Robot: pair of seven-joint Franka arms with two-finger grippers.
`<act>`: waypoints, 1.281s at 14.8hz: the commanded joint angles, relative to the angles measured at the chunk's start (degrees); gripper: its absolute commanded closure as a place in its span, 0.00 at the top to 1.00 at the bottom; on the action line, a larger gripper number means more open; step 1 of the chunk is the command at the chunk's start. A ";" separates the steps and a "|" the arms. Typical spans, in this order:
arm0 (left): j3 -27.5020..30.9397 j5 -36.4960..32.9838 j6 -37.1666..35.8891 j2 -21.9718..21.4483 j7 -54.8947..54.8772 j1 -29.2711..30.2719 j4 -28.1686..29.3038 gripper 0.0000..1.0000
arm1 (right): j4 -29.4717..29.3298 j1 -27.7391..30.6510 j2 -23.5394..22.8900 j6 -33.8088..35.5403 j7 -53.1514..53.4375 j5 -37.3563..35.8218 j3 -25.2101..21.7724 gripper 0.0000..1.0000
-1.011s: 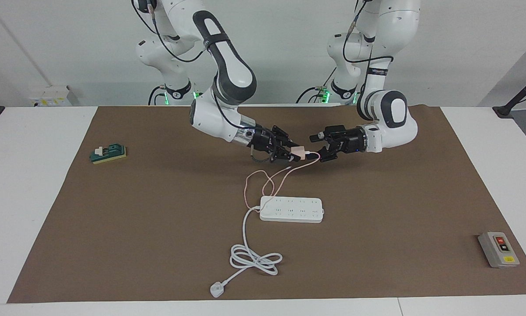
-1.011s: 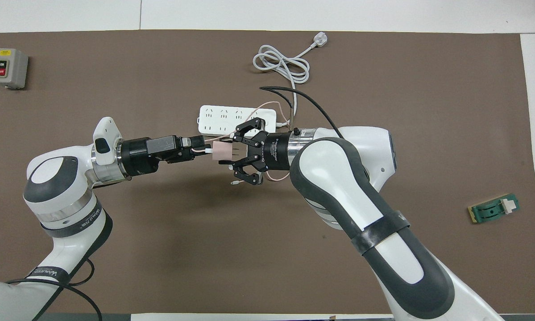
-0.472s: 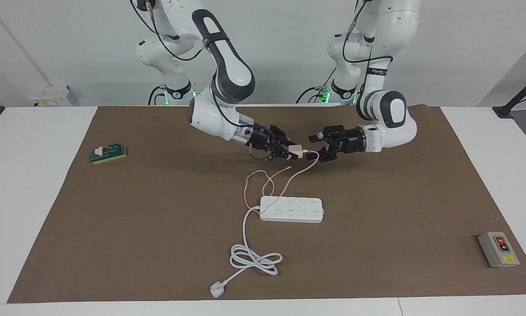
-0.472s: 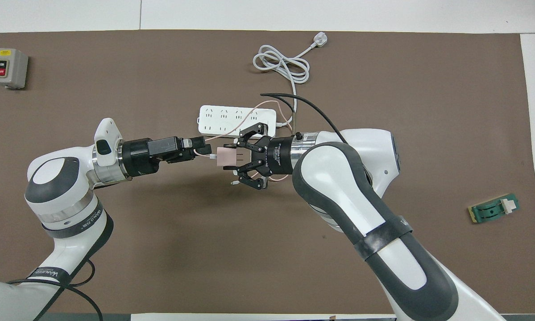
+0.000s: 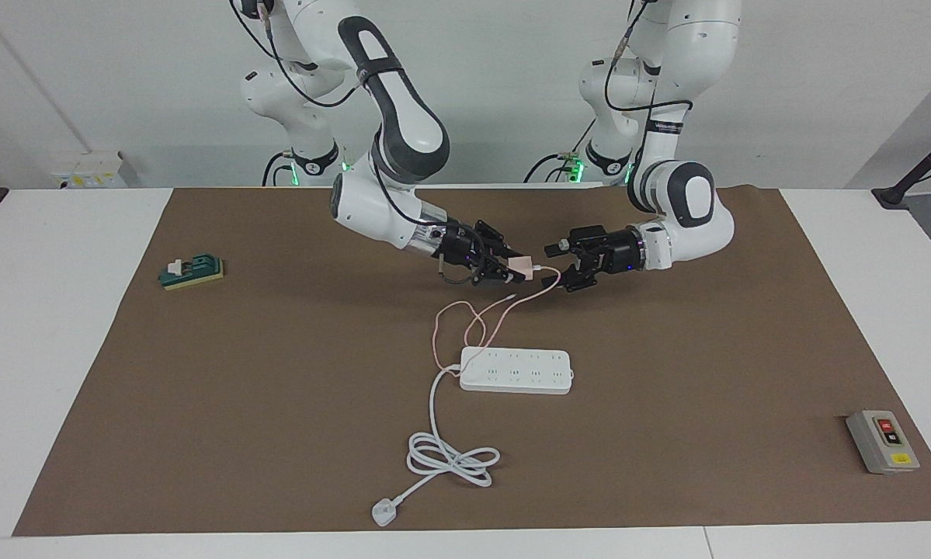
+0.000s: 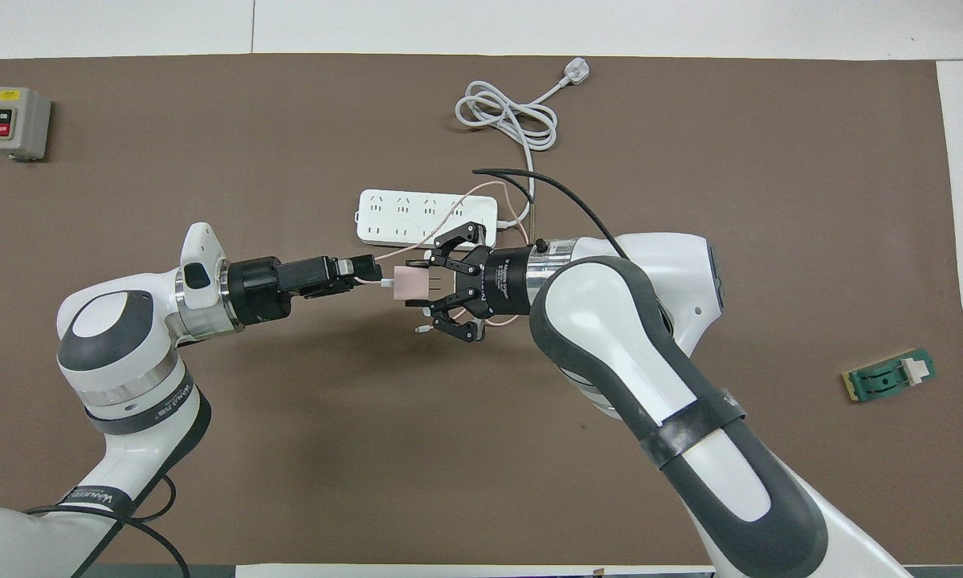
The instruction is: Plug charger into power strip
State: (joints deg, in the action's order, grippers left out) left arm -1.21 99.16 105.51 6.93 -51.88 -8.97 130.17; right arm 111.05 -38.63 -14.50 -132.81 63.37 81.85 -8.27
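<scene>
The charger (image 6: 407, 282), a small pale pink cube, is being held up in the air over the brown mat (image 5: 279, 404), on the robots' side of the power strip (image 5: 516, 369). Its two metal prongs are pointing toward the right arm's wrist, and its cable end is facing the left gripper (image 6: 366, 265). The right gripper (image 6: 433, 282) is being kept clamped on the charger, its fingers (image 6: 449, 242) spread wide around the cube. The thin pink cable (image 5: 473, 318) is being trailed down in loops across one end of the strip. The left gripper is apart, not together on the cable. The power strip is lying flat, its long axis running from one arm's end of the table to the other, sockets up, with its thick white cord (image 5: 451, 458) coiled farther from the robots.
</scene>
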 commanded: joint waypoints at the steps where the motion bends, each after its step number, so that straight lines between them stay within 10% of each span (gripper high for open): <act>1: 0.94 0.51 1.45 -0.69 -2.09 -2.19 1.49 1.00 | 1.45 0.57 1.76 1.06 0.18 -1.17 0.09 0.00; 19: 0.94 0.78 1.63 0.01 -3.23 -5.26 0.96 1.00 | 1.54 0.84 1.76 1.06 0.00 -1.17 0.09 0.00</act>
State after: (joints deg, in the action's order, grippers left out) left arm -1.19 99.16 106.05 6.93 -53.49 -12.84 130.76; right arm 111.16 -38.56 -14.32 -132.78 63.37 81.84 -8.33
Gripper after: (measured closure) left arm 0.000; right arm 0.529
